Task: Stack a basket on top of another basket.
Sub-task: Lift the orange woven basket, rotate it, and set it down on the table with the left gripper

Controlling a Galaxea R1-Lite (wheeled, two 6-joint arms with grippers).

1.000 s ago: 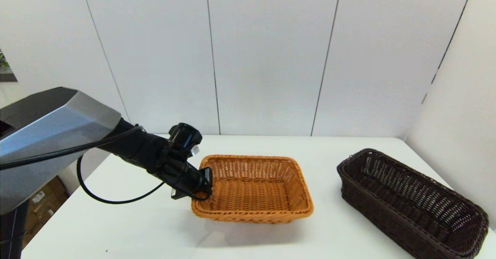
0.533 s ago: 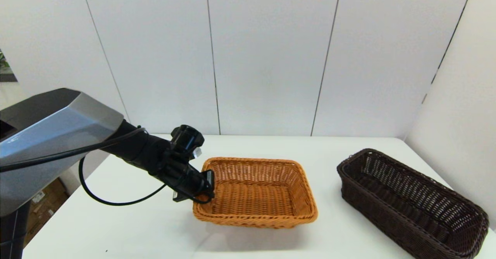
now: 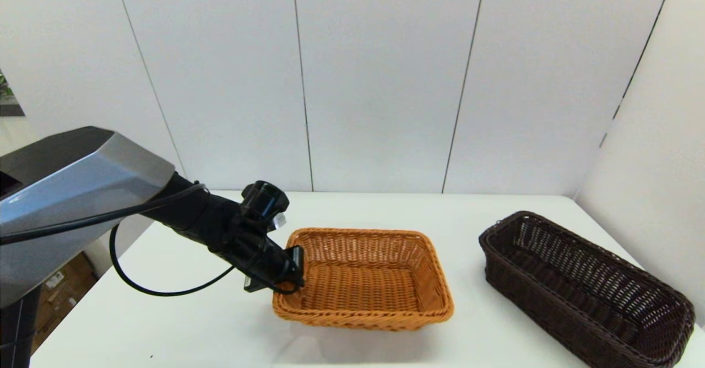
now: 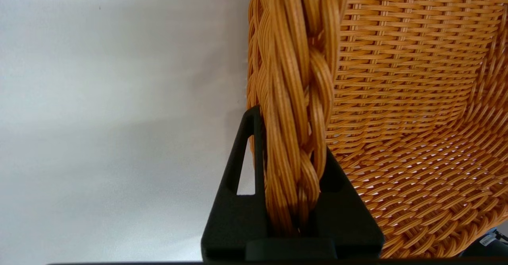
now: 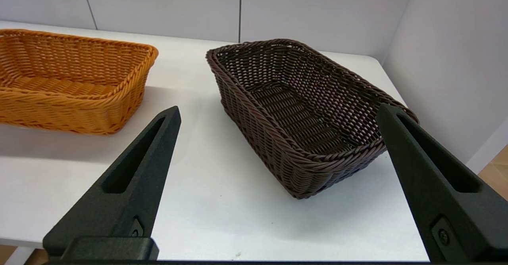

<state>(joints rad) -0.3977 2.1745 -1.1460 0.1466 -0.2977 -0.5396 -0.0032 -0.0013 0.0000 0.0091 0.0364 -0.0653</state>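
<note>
Now, left claw (image 3: 294, 271): clenched on orange basket (image 3: 363, 280) rim, frame centre.
Right claw (image 5: 274, 146): released, off the head view.
Dark basket (image 3: 584, 285): lower right, on worktop (image 3: 468, 214).

I am seeing a grey angular shell on my left arm (image 3: 71, 191), a black looping cable (image 3: 160, 290), and matte black triangular fingers (image 5: 131, 185) with small screws.

The right gripper (image 5: 278, 112) hangs above the table (image 5: 206, 201), fingers (image 5: 131, 185) spread wide. The dark basket (image 5: 301, 110) sits beyond them, the orange basket (image 5: 67, 78) apart to one side.
</note>
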